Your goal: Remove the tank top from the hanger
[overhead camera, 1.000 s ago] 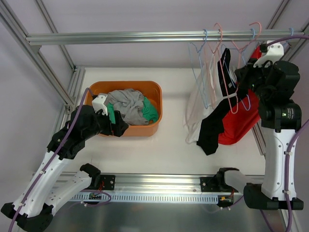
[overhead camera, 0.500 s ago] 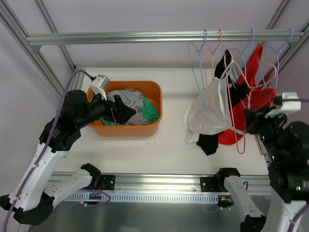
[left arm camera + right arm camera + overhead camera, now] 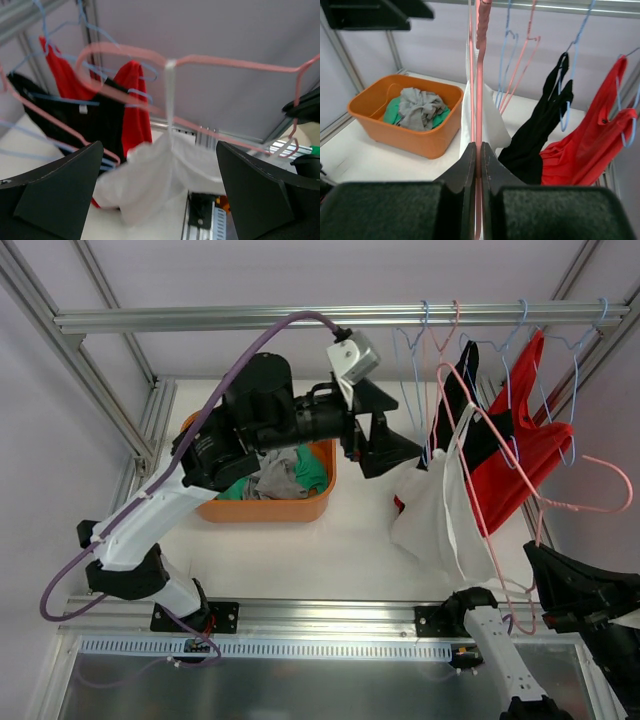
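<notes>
The white tank top (image 3: 440, 515) hangs from a pink hanger (image 3: 500, 440) that is off the rail and tilted, its hook pointing right. My right gripper (image 3: 535, 558) is shut on the hanger's shoulder near the front right; in the right wrist view the gripper (image 3: 479, 150) pinches the pink hanger (image 3: 479, 75) with the white top (image 3: 495, 120) behind it. My left gripper (image 3: 395, 430) is open and raised just left of the top. In the left wrist view the gripper (image 3: 160, 200) faces the top (image 3: 155, 175) and the hanger (image 3: 225, 62) without touching them.
An orange bin (image 3: 265, 510) of grey and green clothes sits on the left. A black top (image 3: 470, 400) and a red top (image 3: 525, 455) hang on blue hangers from the metal rail (image 3: 250, 317), close behind the pink hanger.
My right gripper pulled the pink hanger with the white top off the rail toward the front edge. My left arm rose from the bin and swung right up to the top.
</notes>
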